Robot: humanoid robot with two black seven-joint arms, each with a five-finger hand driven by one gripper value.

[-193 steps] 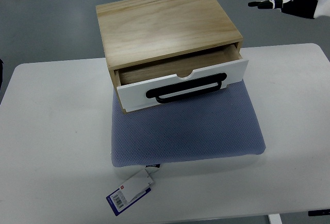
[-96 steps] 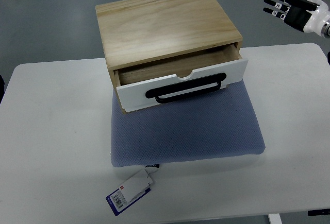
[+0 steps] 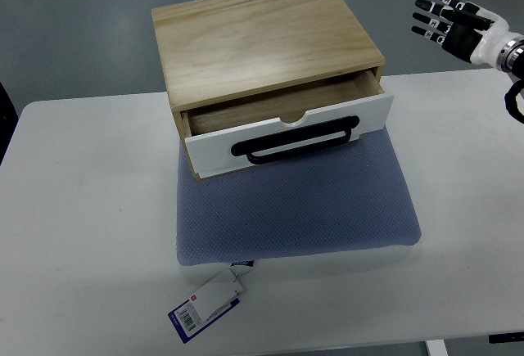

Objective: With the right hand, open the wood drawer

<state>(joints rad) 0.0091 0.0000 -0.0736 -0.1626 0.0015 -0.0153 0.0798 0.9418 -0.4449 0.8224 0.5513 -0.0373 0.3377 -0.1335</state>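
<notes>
White worktop [image 3: 90,209] fills the lower frame, grey floor beyond it at 12 o'clock. At about 7 o'clock of the scene lies a paper tag [image 3: 206,304] with a barcode and blue edge (print too small to read), attached to the near left corner of a blue-grey cushion pad [image 3: 295,205]. The pad lies flat at the worktop's centre.

Wood drawer box [image 3: 262,41] sits on the pad's far half, its back part reaching past the pad toward 12 o'clock, turned slightly so its right end is farther from the camera. The drawer [image 3: 286,131] is partly pulled out toward 6 o'clock: white front panel stands clear of the box's wooden frame, a strip of the wooden interior shows behind it, contents cannot be made out. A black loop handle [image 3: 296,143] runs across the white front; a half-round notch cuts the panel's top edge above it.

Right hand [image 3: 455,27] is at about 2 o'clock, in the top right corner, arm entering from the right edge. It hangs in the air beyond the worktop's far right corner, well apart from the box. Black-and-white fingers [image 3: 432,6] are spread and extended toward 10 o'clock, holding nothing, touching nothing.
</notes>
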